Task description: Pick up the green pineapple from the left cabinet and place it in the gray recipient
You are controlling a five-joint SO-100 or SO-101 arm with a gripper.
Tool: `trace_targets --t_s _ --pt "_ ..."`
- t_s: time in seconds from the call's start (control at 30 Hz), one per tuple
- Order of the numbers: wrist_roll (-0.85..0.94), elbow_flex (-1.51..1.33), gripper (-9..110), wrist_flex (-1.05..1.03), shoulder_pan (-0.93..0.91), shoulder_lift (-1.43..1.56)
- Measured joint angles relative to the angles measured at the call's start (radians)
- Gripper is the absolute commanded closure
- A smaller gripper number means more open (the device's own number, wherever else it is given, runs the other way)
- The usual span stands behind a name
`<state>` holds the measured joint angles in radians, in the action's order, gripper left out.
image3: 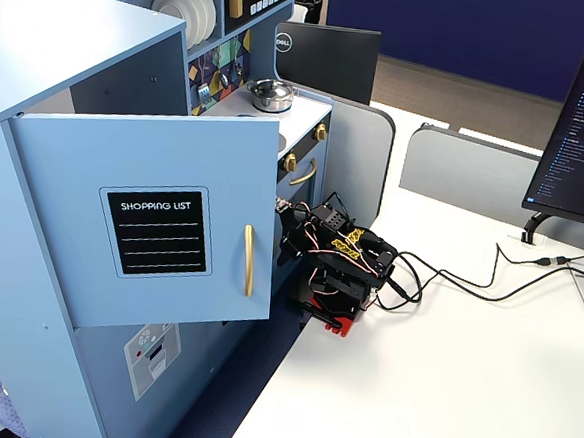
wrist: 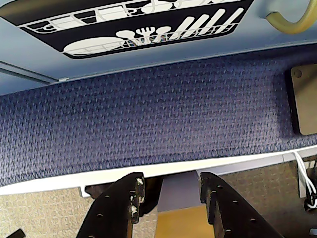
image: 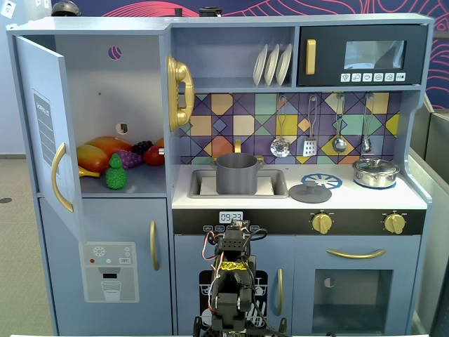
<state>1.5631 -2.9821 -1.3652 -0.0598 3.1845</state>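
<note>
The green pineapple (image: 116, 172) stands upright at the front of the shelf in the left cabinet (image: 105, 91), whose door (image: 41, 119) hangs wide open to the left. The gray recipient (image: 236, 173) stands in the sink at the counter's middle. My arm (image: 231, 281) is folded low in front of the kitchen, far below both. In the wrist view my gripper (wrist: 171, 181) is open and empty, pointing down at blue carpet by the kitchen's base. The open door (image3: 161, 230) hides the cabinet's inside in the side fixed view, where my gripper (image3: 289, 237) faces the kitchen front.
A yellow-orange mango (image: 105, 147), purple grapes (image: 133, 154) and a red fruit (image: 154, 156) lie behind the pineapple. A flat gray lid (image: 310, 191) and a shiny lidded pot (image: 375, 172) sit on the counter. Cables (image3: 468, 281) and a monitor (image3: 579, 129) are on the white desk.
</note>
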Motion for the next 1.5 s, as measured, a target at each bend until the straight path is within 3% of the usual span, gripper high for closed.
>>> trace_targets --t_s 0.57,0.8,0.9,1.07,1.27,1.5 --pt "-0.009 0.0 96 0.0 0.002 0.0" --pt "-0.009 0.0 101 0.0 0.012 0.0" --pt "-0.023 -0.011 101 0.031 0.146 -0.002" --pt "-0.123 -0.026 99 0.383 0.471 -0.011" --pt "-0.025 0.129 91 0.919 0.891 -0.153" --pt "0.074 0.417 78 1.158 1.002 -0.425"
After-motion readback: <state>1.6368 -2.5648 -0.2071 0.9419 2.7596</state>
